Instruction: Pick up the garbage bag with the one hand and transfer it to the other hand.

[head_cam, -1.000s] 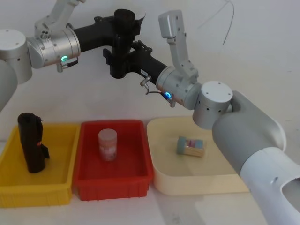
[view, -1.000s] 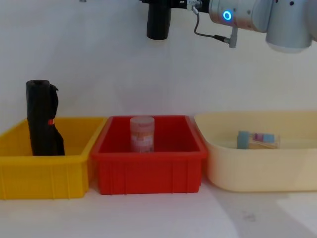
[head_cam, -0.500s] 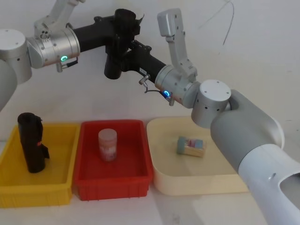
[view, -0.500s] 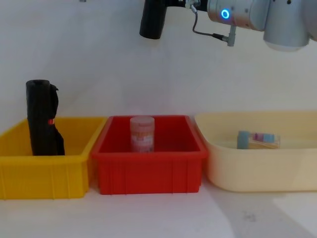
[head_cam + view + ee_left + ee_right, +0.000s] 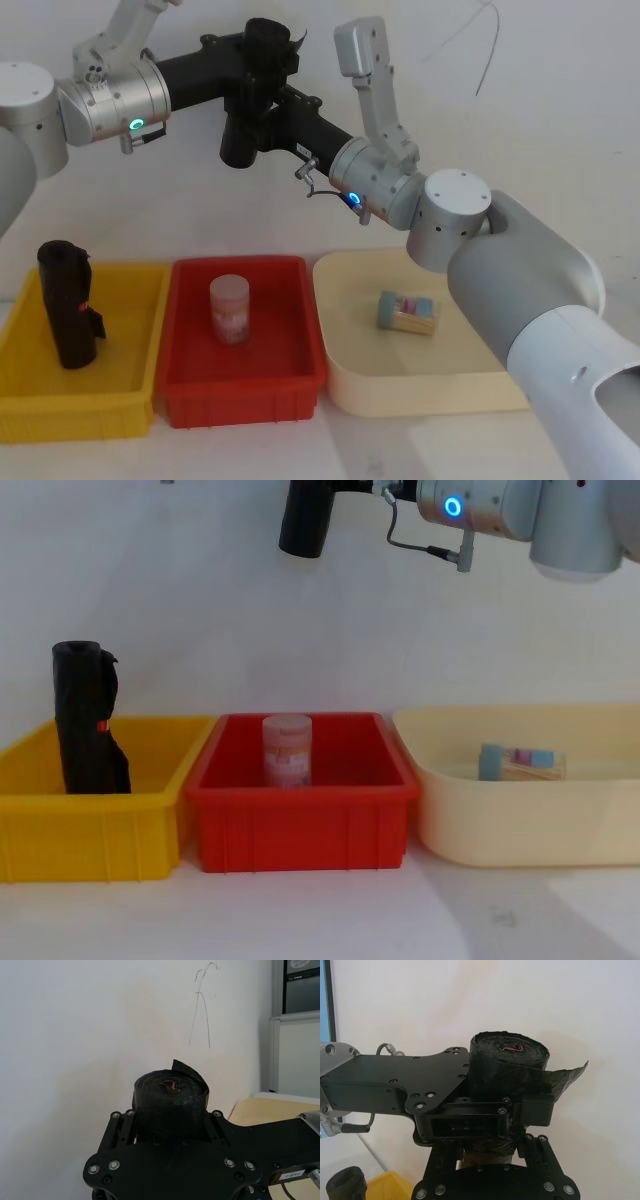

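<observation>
Head: garbage bag (image 5: 252,95) held high above the red bin (image 5: 243,345), more tilted than a second ago, left gripper (image 5: 247,75) and right gripper (image 5: 262,120) both clamped on it. Wrists: roll between each gripper's jaws. Chest: bag's lower end shifted left.

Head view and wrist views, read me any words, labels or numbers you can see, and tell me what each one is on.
No text here can be read.
Jar in the red bin: printed label, too blurred to read.
Small box in the cream tray: coloured print, too small to read.
White sticker on black metal, left wrist view: too small to read.
</observation>
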Motion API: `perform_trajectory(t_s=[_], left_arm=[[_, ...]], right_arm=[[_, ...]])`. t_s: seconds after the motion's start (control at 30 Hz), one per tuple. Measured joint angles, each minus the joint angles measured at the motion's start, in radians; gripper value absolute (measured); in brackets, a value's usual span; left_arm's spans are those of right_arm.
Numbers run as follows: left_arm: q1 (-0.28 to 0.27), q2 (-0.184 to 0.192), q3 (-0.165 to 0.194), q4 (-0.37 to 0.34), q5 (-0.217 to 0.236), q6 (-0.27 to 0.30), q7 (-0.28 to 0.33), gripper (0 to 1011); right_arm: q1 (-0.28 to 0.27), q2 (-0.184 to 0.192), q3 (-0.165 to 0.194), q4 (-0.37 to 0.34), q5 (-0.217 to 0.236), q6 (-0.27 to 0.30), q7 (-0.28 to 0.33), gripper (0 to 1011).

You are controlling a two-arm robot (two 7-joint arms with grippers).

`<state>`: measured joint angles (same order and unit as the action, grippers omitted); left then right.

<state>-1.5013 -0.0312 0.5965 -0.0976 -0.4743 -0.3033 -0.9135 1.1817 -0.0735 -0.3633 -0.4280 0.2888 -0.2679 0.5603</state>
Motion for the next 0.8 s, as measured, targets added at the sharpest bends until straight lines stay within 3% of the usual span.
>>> perform_trajectory(t_s=[0.5, 0.6, 0.8], left_arm=[[0.0, 0.0, 0.0, 0.0, 0.0, 0.0, 0.0, 484], [0.0, 0.0, 0.0, 0.0, 0.0, 0.0, -0.001, 522], [0.0, 0.0, 0.0, 0.0, 0.0, 0.0, -0.001, 704]], right_arm=[[0.002, -0.001, 0.0, 0.003, 0.0, -0.002, 0.0, 568], [0.002, -0.002, 0.0, 0.003, 0.0, -0.002, 0.0, 569], [0.002, -0.001, 0.0, 0.003, 0.0, -0.004, 0.0, 567]])
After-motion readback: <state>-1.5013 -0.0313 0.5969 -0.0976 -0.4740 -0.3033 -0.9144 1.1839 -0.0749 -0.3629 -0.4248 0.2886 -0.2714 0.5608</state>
